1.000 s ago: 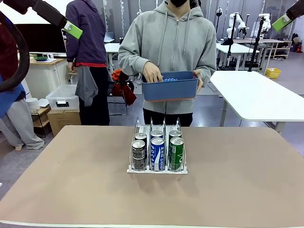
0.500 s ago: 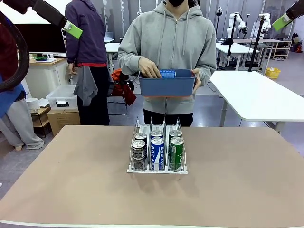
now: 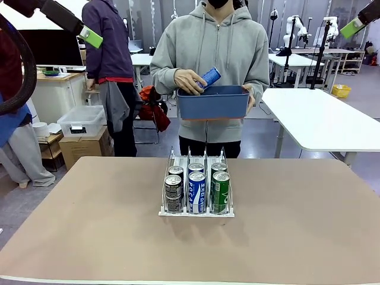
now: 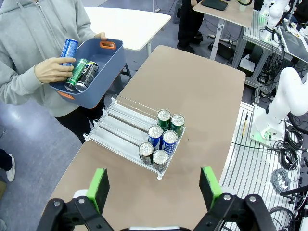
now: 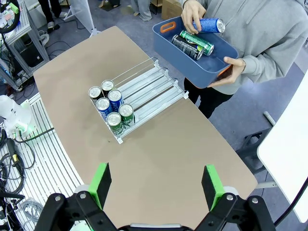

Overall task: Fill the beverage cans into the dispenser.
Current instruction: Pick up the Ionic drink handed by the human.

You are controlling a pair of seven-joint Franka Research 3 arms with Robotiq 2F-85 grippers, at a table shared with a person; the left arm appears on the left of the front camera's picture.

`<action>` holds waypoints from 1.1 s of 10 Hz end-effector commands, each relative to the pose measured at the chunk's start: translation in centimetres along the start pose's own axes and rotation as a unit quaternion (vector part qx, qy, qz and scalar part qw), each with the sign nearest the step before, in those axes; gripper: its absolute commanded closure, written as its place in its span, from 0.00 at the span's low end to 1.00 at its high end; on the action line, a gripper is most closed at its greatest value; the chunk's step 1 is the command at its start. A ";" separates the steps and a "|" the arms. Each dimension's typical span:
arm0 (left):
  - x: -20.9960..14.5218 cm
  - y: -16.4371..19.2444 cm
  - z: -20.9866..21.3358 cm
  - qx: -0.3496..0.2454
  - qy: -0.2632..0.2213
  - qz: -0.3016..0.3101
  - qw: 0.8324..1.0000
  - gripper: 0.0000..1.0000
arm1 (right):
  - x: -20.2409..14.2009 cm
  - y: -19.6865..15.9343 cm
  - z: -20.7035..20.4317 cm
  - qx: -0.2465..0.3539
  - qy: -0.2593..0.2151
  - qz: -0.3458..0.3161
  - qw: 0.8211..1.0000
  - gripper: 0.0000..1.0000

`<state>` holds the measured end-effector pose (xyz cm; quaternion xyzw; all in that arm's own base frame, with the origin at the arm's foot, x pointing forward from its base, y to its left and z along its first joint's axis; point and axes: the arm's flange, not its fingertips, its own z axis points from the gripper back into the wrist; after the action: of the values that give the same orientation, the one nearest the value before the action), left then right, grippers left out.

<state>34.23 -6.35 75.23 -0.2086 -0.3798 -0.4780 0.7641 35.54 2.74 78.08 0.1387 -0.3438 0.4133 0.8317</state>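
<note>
High over the table [image 4: 207, 96], left fingers [image 4: 99, 187] and right fingers [image 5: 101, 183] gape wide, empty.

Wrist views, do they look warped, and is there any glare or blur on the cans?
Left wrist view: wide-angle, the table looks stretched and slanted; cans sharp, silver tops catching light. Right wrist view: same stretch, cans crisp. Front view: even light, faint shadow in front of the rack.

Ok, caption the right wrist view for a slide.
Open right end effector above the table; a person's hand holds a blue can over the blue bin, six cans in the dispenser.
</note>
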 end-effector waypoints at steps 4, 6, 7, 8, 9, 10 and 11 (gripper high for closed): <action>0.0 0.0 0.0 -0.003 -0.002 -0.001 1.000 0.00 | -0.1 0.1 0.0 0.001 0.000 0.000 1.000 0.00; 0.0 0.0 0.0 -0.003 -0.002 -0.001 1.000 0.00 | -0.1 0.1 0.0 0.001 0.000 0.000 1.000 0.00; 0.0 0.0 0.0 -0.003 -0.002 -0.001 1.000 0.00 | -0.1 0.1 0.0 0.001 0.000 0.000 1.000 0.00; 0.0 0.0 0.0 -0.003 -0.002 -0.001 1.000 0.00 | -0.1 0.1 0.0 0.001 0.000 0.000 1.000 0.00; 0.0 0.0 0.0 -0.003 -0.002 -0.001 1.000 0.00 | -0.1 0.1 0.0 0.001 0.000 0.000 1.000 0.00; 0.0 0.0 0.0 -0.003 -0.002 -0.001 1.000 0.00 | -0.1 0.1 0.0 0.001 0.000 0.000 1.000 0.00; 0.0 0.0 0.0 -0.003 -0.002 -0.001 1.000 0.00 | -0.1 0.1 0.0 0.001 0.000 0.000 1.000 0.00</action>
<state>34.23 -6.35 75.23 -0.2086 -0.3798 -0.4780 0.7641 35.54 2.74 78.08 0.1387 -0.3438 0.4133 0.8317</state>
